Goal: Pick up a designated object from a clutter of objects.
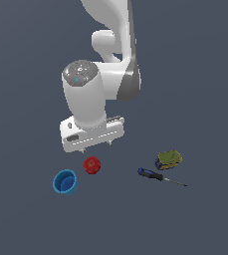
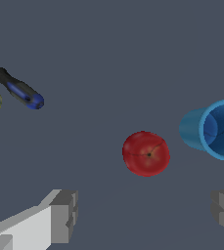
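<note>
Both rendered views are evenly and softly lit, with a flat dark grey-blue worktop (image 1: 26, 219) showing almost no cast shadows. The white arm (image 1: 85, 99) is brightest on its upper surfaces and shades to grey underneath. The red ball (image 2: 145, 153) carries a faint soft highlight, no harsh glare. Edges look slightly soft and blocky from low resolution; no lens distortion is visible at the borders.

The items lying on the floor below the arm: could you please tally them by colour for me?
Red: 1, the apple-like ball.
Blue: 2, the cup and the blue-handled screwdriver.
Yellow-green: 1, the boxy item.
Total: 4.
</note>
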You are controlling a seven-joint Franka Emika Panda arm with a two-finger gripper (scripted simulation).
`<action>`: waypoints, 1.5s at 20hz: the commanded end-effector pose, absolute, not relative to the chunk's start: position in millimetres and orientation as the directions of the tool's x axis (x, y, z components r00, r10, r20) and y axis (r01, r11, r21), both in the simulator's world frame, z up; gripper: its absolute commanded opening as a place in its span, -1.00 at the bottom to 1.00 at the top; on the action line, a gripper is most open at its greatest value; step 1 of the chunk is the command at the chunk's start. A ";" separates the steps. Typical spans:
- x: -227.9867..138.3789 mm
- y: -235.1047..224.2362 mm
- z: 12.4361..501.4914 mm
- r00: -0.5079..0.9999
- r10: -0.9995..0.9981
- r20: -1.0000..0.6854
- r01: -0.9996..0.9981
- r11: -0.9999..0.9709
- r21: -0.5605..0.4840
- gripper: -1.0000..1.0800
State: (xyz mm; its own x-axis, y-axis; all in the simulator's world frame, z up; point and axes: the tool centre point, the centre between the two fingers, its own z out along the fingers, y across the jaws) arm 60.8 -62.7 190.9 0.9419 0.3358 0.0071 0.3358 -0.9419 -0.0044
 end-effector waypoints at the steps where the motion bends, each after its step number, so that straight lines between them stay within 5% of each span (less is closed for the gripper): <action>1: 65.1 -70.6 169.7 0.922 0.386 0.006 0.386 -0.922 -0.003 0.92; 30: 70.6 -96.7 61.2 0.838 0.545 0.000 0.545 -0.838 0.000 0.92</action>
